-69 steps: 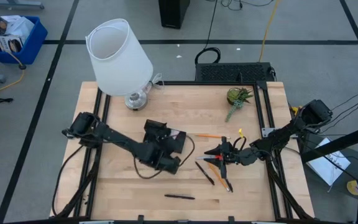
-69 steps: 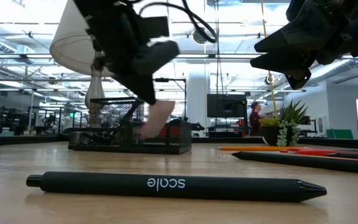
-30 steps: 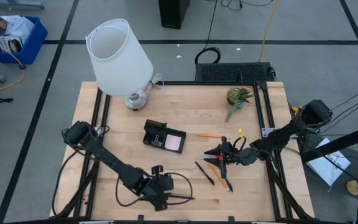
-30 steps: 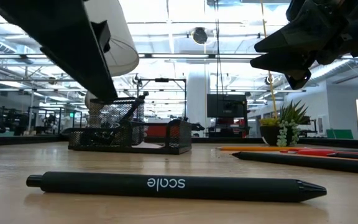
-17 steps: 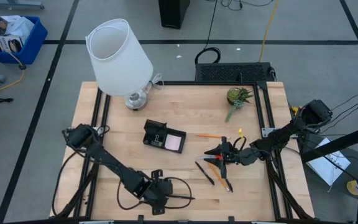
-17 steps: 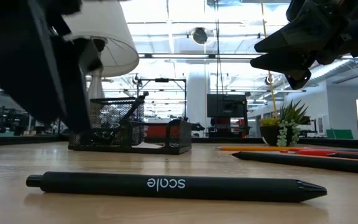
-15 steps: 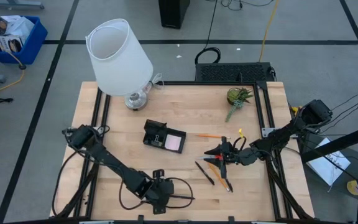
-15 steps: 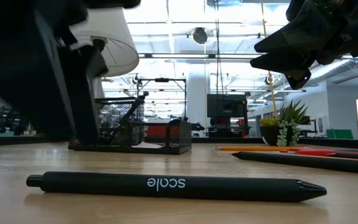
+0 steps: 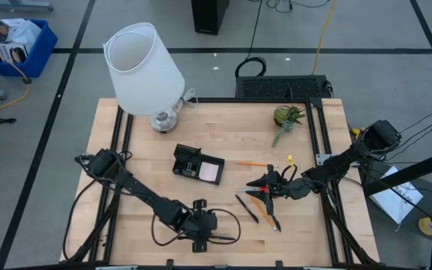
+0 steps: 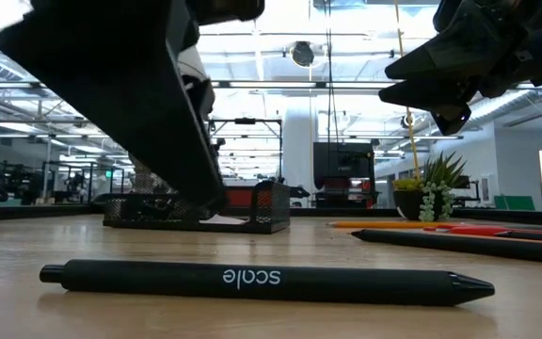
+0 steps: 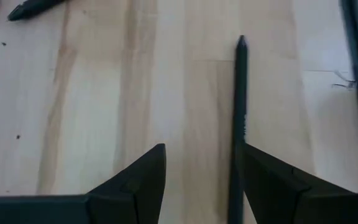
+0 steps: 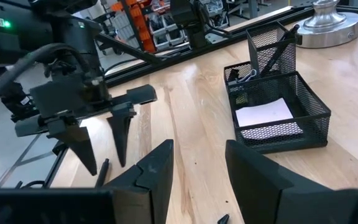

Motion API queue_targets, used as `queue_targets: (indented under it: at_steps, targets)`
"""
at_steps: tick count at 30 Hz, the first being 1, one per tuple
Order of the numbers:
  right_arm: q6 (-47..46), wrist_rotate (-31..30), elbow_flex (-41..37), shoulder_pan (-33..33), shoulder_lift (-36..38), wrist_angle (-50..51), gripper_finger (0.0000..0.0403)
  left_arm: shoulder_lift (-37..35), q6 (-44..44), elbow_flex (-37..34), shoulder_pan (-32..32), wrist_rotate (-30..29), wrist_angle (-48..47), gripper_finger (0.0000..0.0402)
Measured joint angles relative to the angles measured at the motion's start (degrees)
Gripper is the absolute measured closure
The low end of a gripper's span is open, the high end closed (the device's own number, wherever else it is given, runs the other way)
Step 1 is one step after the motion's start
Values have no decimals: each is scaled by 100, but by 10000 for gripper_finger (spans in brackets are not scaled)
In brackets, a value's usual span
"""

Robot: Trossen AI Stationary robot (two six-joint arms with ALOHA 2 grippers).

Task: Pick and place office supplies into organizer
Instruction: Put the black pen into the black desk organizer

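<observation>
Since a moment ago the left gripper (image 9: 207,234) has shifted toward the near edge, fingers spread, straddling the black pen (image 11: 237,118) lying flat, apparently lining up a grasp; right gripper (image 9: 259,184), spread, waits over the scissors (image 9: 265,196).

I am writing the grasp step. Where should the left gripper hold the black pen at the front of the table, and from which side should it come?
Grip the black pen mid-barrel, from straight above. It lies flat and alone on the wood, so its long sides are free. The open left gripper probably needs a small sideways shift to straddle it.
</observation>
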State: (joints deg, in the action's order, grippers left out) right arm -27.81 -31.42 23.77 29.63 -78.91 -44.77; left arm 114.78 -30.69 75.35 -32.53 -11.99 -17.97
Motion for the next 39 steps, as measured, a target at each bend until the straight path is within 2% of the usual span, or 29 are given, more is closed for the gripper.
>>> queue_targets:
  at_steps: [6, 12, 22, 31, 39]
  targets:
    - [0, 0, 0, 0, 0, -1, 264, 0, -220, 0, -200, 231, -191, 201]
    - [0, 2, 0, 0, 0, 0, 264, 0, -204, 0, -418, -129, -293, 201]
    - [0, 0, 0, 0, 0, 0, 264, 14, -239, 2, -333, -177, -560, 201]
    - [0, 0, 0, 0, 0, 0, 264, 24, -198, 7, -317, -862, -576, 201]
    - [0, 1, 0, 0, 0, 0, 264, 26, 177, 7, -356, -914, -462, 201]
